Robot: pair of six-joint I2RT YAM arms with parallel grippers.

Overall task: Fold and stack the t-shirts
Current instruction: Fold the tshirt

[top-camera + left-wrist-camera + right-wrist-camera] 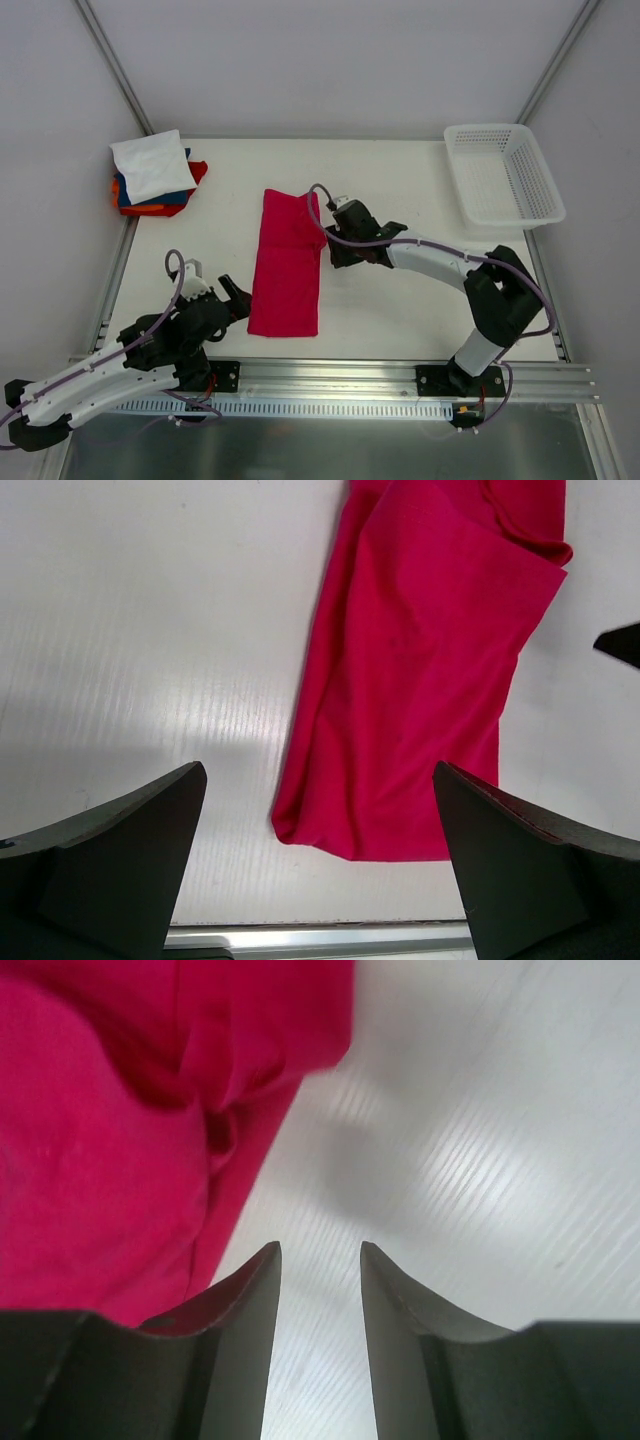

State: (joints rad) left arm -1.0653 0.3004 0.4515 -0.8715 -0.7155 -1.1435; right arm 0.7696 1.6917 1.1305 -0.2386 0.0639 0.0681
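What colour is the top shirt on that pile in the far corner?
The top shirt is white, clearest in the top external view.

**White table, three loads on it**

The white ribbed table carries a crimson-red t-shirt at its middle. The shirt is folded into a long narrow strip running from the far side toward the near edge and lies flat on the surface. At the far left corner sits a stack of folded t-shirts, white on top with blue, orange and red beneath. A white plastic mesh basket stands at the far right corner, well apart from both.
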